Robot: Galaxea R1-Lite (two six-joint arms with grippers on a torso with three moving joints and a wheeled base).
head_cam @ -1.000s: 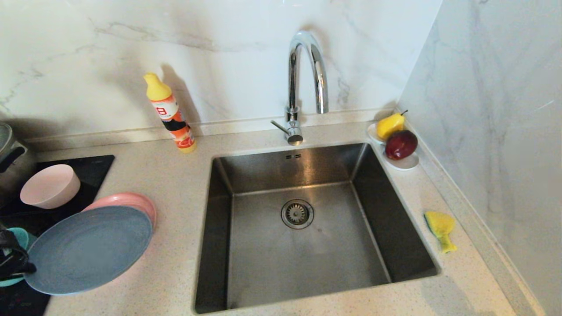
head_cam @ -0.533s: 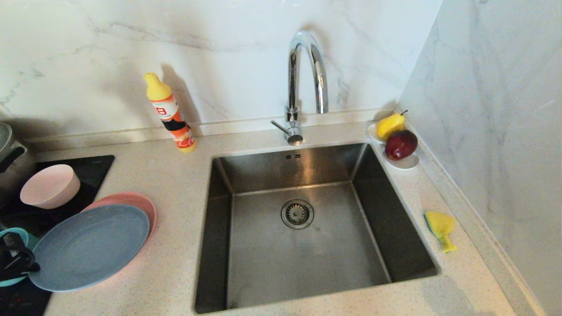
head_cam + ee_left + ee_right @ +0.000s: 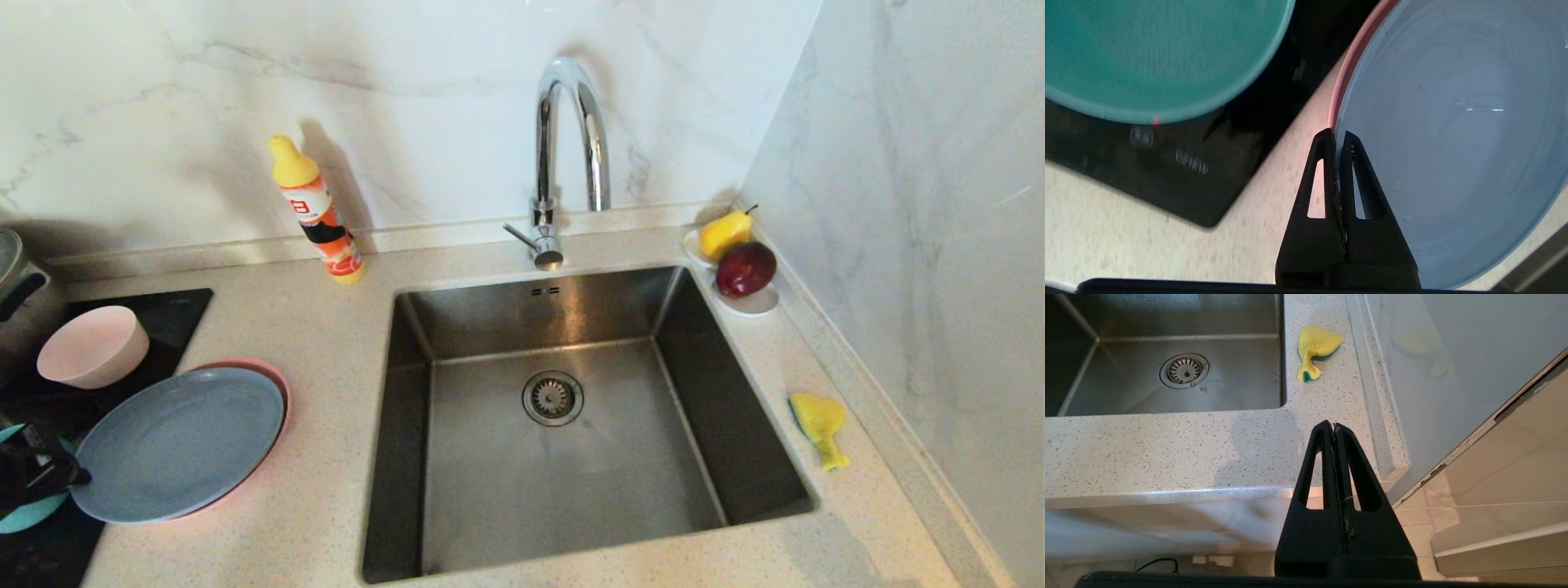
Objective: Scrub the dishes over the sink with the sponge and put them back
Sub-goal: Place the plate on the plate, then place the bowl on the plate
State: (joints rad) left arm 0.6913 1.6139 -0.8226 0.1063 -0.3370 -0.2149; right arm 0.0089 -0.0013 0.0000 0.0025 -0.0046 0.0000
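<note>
Currently your left end effector (image 3: pixel 1336 136) sits at the near left corner of the tabletop, jaws pinched together on the near rim of the blue-grey plate (image 3: pixel 180 441). The wrist view shows the rim running between the two fingers, so read it as a grip on the plate, not an empty close. That plate lies on top of the salmon-pink plate (image 3: pixel 277 377), of which only a thin crescent shows.

Step in hand, as I judge it: setting the blue-grey plate in place on the salmon-pink one. No scrubbing looks begun.

Other dishes: pale pink bowl (image 3: pixel 91 345) on the dark hob at the left edge; teal bowl (image 3: pixel 1147 53) just beside the end effector, near the left edge.

The sponge (image 3: pixel 819 425) lies on the tabletop's right strip, between the sink and the side wall, untouched.

Your right end effector (image 3: pixel 1334 428) is parked above the tabletop's front edge, fingers shut on nothing.

Next move calls for: letting go of the plate on the salmon one, drawing the left end effector away, and bringing the right arm up to the sponge. A thin-rim pinch may let the plate pivot; watch its tilt.
</note>
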